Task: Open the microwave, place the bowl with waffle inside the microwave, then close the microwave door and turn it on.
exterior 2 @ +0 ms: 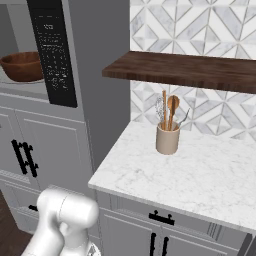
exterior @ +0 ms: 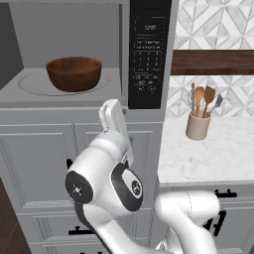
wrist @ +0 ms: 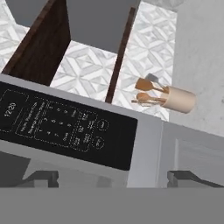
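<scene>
light: even, bright, flat render | shadows: soft, faint | glare: none | focus: sharp throughout

Bowl (exterior: 74,73) is sitting inside microwave (exterior: 64,96) cavity on turntable (exterior: 37,88), left of keypad panel (exterior: 147,54). Counter (exterior: 218,149) is lying right of microwave, utensil crock (exterior: 198,125) standing on it near backsplash. Shelf (exterior 2: 190,71) is hanging above crock. Cabinets (exterior: 44,163) are sitting below microwave.
</scene>
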